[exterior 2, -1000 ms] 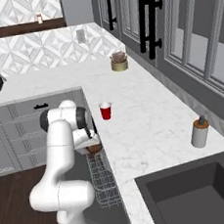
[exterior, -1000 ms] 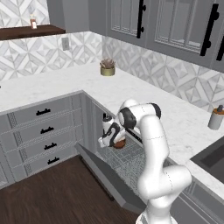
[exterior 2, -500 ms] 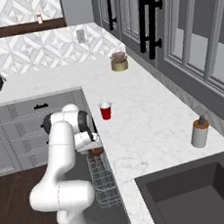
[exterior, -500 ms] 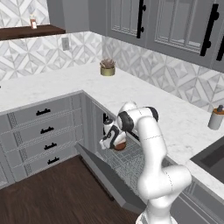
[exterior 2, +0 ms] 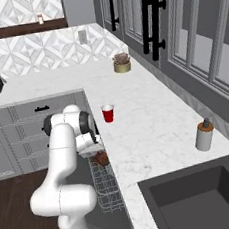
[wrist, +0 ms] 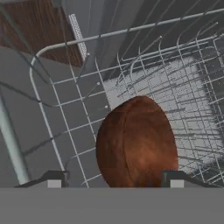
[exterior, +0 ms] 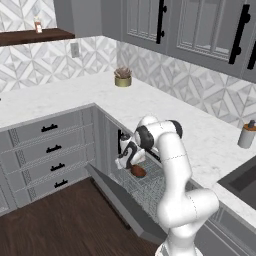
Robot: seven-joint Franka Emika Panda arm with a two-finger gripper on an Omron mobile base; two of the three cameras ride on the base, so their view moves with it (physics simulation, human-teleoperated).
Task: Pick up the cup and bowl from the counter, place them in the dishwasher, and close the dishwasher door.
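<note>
Bowl (wrist: 136,142) is sitting in the wire rack (wrist: 87,109) of the dishwasher (exterior: 145,187), right under the claw (wrist: 114,179). You are looking at a claw standing open: in the hand view its two tips are flanking the bowl at roughly 8 and 4 o'clock, and no pad is visibly pressing on the wood. Judged released, though contact at the hidden lower edge cannot be ruled out.

Risks from here, as judgement:
- Bowl is standing on edge rather than lying flat, so it is likely balancing against the tines. If you are lifting the claw out crooked, a tip may be clipping the rim and rolling the bowl across the rack.
- Wire tines are crowding the claw on the 3 o'clock side; a sideways exit could be snagging a finger there.
- Dishwasher door (exterior: 122,202) is hanging open below the arm; a low retreat could be striking it.

Orientation: the bowl's disc is tilting, with its curved face turning toward the camera, its long axis running roughly from 12 to 6 o'clock in the hand view, and its thin edge facing 9 o'clock.

Cup (exterior 2: 108,113) is standing upright on the table (exterior 2: 153,127), mouth up, not yet moved.
</note>
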